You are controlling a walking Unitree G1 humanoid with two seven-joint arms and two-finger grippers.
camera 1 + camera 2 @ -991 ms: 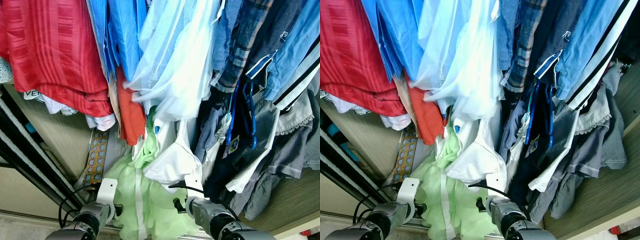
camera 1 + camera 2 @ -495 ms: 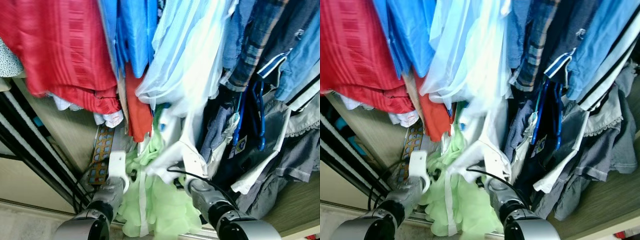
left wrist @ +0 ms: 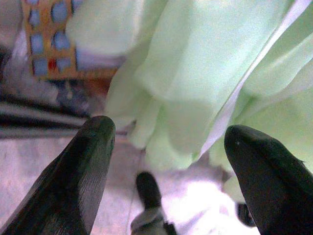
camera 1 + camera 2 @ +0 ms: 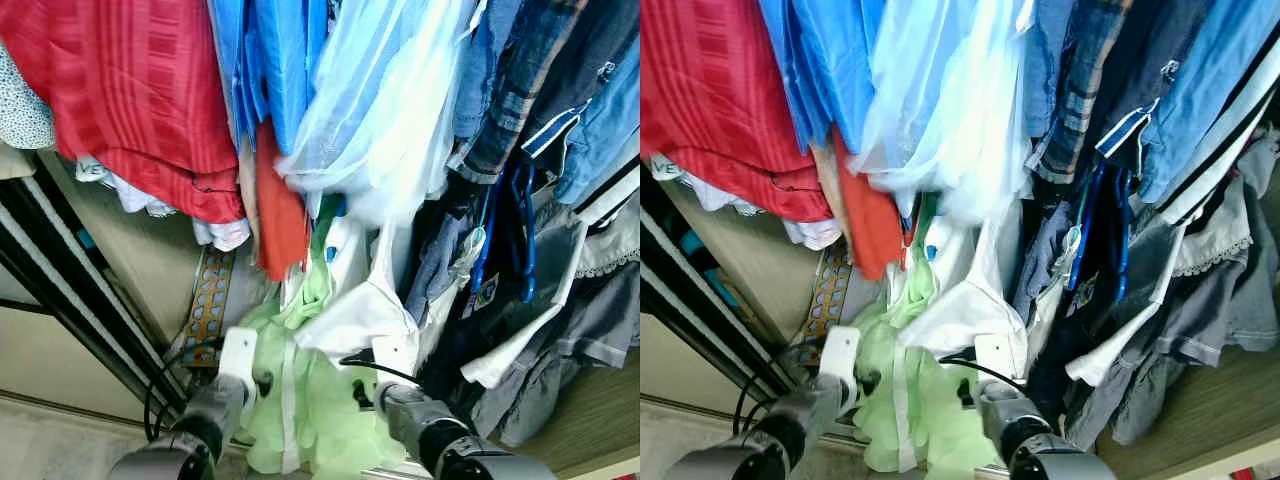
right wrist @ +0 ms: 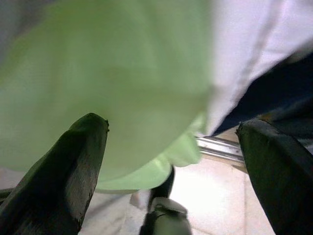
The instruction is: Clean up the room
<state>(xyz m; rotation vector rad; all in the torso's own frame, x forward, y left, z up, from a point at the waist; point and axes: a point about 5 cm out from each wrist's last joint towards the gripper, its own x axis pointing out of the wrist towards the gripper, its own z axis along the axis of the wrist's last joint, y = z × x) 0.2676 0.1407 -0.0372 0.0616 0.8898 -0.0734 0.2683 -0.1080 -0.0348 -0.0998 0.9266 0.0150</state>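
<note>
At the bottom of the head views, two silver-grey ribbed forearms end in white bracket plates. A black cable loops beside the left arm, and another curls over the right arm. Each wrist view shows two long, tapered, glossy black fingers.

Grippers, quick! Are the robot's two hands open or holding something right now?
Left gripper: open, holding nothing, by the light green garment.
Right gripper: open, holding nothing, in front of the same green garment.

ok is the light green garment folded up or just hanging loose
Hanging loose: the light green garment drapes down in ruffled folds among the hung clothes, its hem dangling before the open left gripper.
</note>
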